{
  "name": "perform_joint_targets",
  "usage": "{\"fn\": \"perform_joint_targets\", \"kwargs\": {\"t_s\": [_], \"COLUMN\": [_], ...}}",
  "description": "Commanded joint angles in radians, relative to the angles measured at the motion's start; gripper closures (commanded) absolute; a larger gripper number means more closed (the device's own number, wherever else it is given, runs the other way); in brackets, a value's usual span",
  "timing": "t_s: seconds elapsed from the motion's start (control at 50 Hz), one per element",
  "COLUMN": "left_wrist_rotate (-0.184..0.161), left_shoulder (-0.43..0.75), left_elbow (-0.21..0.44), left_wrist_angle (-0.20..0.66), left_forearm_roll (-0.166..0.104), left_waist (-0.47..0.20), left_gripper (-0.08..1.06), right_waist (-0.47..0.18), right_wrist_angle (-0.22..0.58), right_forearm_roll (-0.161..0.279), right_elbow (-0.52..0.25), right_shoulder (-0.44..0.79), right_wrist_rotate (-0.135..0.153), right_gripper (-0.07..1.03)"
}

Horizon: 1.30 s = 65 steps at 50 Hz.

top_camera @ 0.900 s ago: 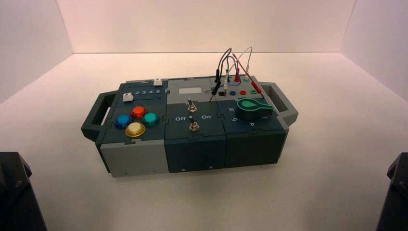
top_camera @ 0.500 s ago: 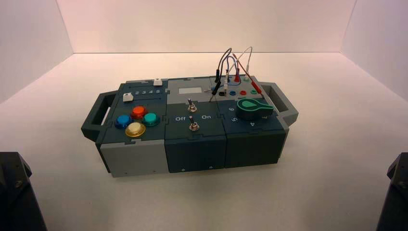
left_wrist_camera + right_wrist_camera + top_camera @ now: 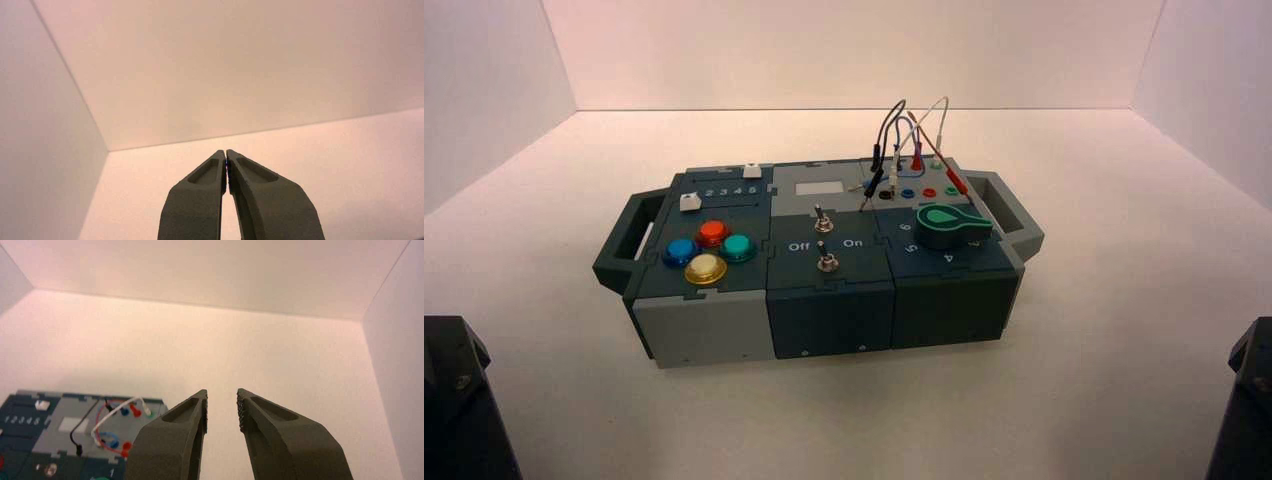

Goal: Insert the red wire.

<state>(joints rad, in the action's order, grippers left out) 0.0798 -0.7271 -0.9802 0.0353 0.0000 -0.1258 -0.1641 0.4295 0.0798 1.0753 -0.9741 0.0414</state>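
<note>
Only the grippers have moved since a second ago, sinking slightly: right gripper (image 3: 222, 392)'s spread open, nearer than the box (image 3: 830, 330), off its right; left gripper (image 3: 226, 152)'s off its left, clenched. Red wire (image 3: 956, 181)'s loose plug leans behind the green knob (image 3: 948, 225).

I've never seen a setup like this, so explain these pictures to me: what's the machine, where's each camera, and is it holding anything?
It's a robot with two arms. One picture looks down from above and behind them; the other two come from cameras on its wrists.

On the pale table sits a dark and grey box. Its left part has round coloured buttons and white sliders, the middle has metal switches, and the right a green-topped knob. Behind the knob, thin wires arch over coloured sockets.

Neither gripper holds anything. The left gripper, near the box's left side, is closed; the right gripper, off to its right, stands open.
</note>
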Motion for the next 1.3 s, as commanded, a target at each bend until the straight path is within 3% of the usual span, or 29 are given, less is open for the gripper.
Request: {"fn": "perform_joint_targets", "kwargs": {"t_s": [0.02, 0.24, 0.5, 0.64, 1.0, 1.3], "left_wrist_rotate": [0.0, 0.002, 0.006, 0.006, 0.006, 0.002], "left_shoulder": [0.0, 0.018, 0.06, 0.109, 0.135, 0.095], "left_elbow": [0.044, 0.064, 0.103, 0.109, 0.109, 0.101], "left_wrist_angle": [0.011, 0.112, 0.308, 0.4, 0.477, 0.589], "left_forearm_roll": [0.0, 0.002, 0.003, 0.003, 0.003, -0.006], "left_waist": [-0.026, -0.094, -0.213, -0.273, -0.436, -0.525], "left_gripper": [0.96, 0.96, 0.96, 0.96, 0.96, 0.96], "right_waist": [-0.005, -0.012, -0.075, -0.087, -0.089, -0.124], "right_wrist_angle": [0.015, 0.091, 0.172, 0.227, 0.371, 0.417], "right_forearm_roll": [0.009, 0.02, 0.023, 0.054, 0.081, 0.095], "right_elbow": [-0.046, -0.061, -0.087, -0.089, -0.124, -0.132], "right_shoulder": [0.032, 0.101, 0.166, 0.186, 0.193, 0.201], "right_wrist_rotate": [-0.003, -0.003, -0.002, 0.005, 0.029, 0.035], "right_gripper": [0.62, 0.62, 0.62, 0.62, 0.62, 0.62]}}
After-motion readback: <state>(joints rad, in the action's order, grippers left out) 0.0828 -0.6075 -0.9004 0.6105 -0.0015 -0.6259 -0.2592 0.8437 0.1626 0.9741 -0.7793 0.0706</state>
